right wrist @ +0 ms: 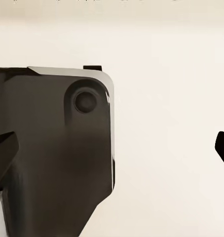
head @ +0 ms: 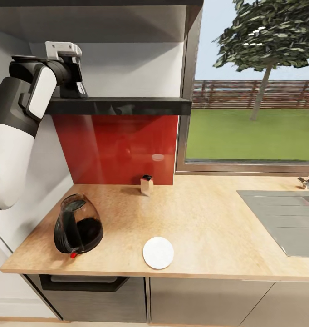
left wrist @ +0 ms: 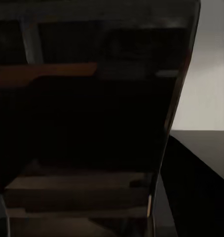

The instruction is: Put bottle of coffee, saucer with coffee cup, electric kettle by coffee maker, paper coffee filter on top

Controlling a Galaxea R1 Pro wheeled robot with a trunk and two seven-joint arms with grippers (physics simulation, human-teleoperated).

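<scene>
Nearest us on the kitchen countertop point(head: 208, 227), a long slab of pale wood grain over grey cabinets, the saucer point(head: 158, 252) lies flat and round, matte white, just inside the front edge. Toward the left front corner we find the electric kettle point(head: 77, 225): a rounded body of dark see-through glass with a black handle and a small red switch, and it appears tilted. Along the right side a grey ribbed sink point(head: 286, 218) is set into the wood. Farther back, near the rear edge by the glossy red backsplash point(head: 115, 147), stands a small pale box with a dark top point(head: 147, 184). Above the backsplash runs a flat black shelf point(head: 122, 106). Our left arm point(head: 22, 118), smooth white shell with black joints, rises from the left and bends so that the left gripper point(head: 72, 86) points down onto the shelf's left end. Its wrist view gives only a dark surface close up, so we cannot tell whether the fingers are apart or together. The right wrist view shows a dark rounded panel against pale wall; that gripper's state we cannot judge
</scene>
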